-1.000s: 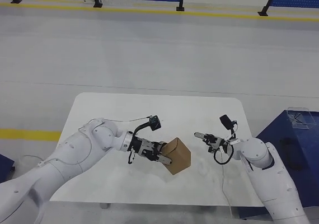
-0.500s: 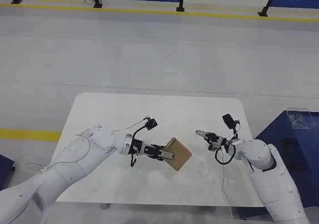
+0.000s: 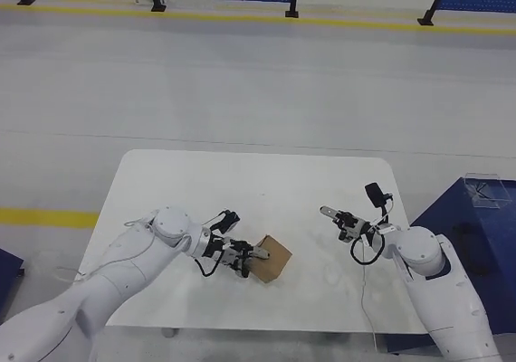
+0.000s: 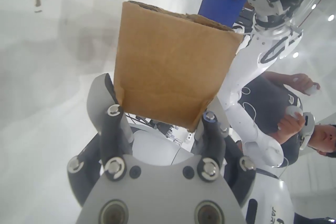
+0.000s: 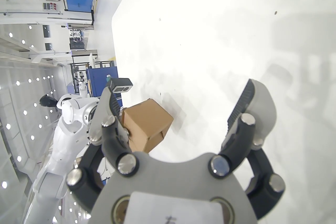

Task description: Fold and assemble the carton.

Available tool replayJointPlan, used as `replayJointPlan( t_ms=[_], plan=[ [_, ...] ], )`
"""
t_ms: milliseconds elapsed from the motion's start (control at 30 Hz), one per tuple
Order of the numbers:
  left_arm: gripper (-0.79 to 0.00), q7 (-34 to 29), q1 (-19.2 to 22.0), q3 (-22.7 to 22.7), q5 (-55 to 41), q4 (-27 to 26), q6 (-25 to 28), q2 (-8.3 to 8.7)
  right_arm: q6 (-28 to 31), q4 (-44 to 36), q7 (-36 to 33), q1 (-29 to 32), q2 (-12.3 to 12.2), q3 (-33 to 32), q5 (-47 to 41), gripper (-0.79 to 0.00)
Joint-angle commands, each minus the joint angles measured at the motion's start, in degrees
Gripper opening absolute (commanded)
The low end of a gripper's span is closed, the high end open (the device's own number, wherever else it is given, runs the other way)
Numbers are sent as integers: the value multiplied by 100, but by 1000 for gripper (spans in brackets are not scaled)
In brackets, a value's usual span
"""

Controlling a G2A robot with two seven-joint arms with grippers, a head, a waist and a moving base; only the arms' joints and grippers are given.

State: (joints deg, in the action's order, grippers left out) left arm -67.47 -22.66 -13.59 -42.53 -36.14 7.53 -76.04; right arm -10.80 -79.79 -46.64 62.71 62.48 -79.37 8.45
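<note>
Small brown cardboard carton (image 3: pixel 273 257) is near the middle of the white table (image 3: pixel 240 176). Left gripper (image 3: pixel 251 256) is opening its fingers at the carton's side. Right gripper (image 3: pixel 332 215) hovers well apart from it, fingers spread wide.

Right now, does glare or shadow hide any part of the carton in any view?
Top view: no, the light is even and the carton stands out brown on the white table. Left wrist view: its near face is evenly lit, without glare. Right wrist view: the table is very bright, yet the carton is distinct, with a soft shadow beside it.
</note>
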Motion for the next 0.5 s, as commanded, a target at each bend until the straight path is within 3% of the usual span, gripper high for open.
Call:
replayJointPlan(
  t_ms=[0,167,300,333,367,400,433,467],
  plan=[
    [0,19,21,-103,-49,173,119,-31,0,0,0,0,0,0,0,0],
    [0,122,124,-396,-31,450,452,28,0,0,0,0,0,0,0,0],
    [0,718,220,-653,391,174,1272,210,0,0,0,0,0,0,0,0],
    [-354,856,209,-691,585,-28,1473,266,0,0,0,0,0,0,0,0],
    [-480,998,201,-731,811,-295,1708,324,0,0,0,0,0,0,0,0],
    [-674,1157,159,-788,1006,-579,1975,386,0,0,0,0,0,0,0,0],
    [-785,1353,102,-847,1230,-798,2166,455,0,0,0,0,0,0,0,0],
    [-785,1547,77,-877,1583,-1031,2278,522,0,0,0,0,0,0,0,0]
  ],
)
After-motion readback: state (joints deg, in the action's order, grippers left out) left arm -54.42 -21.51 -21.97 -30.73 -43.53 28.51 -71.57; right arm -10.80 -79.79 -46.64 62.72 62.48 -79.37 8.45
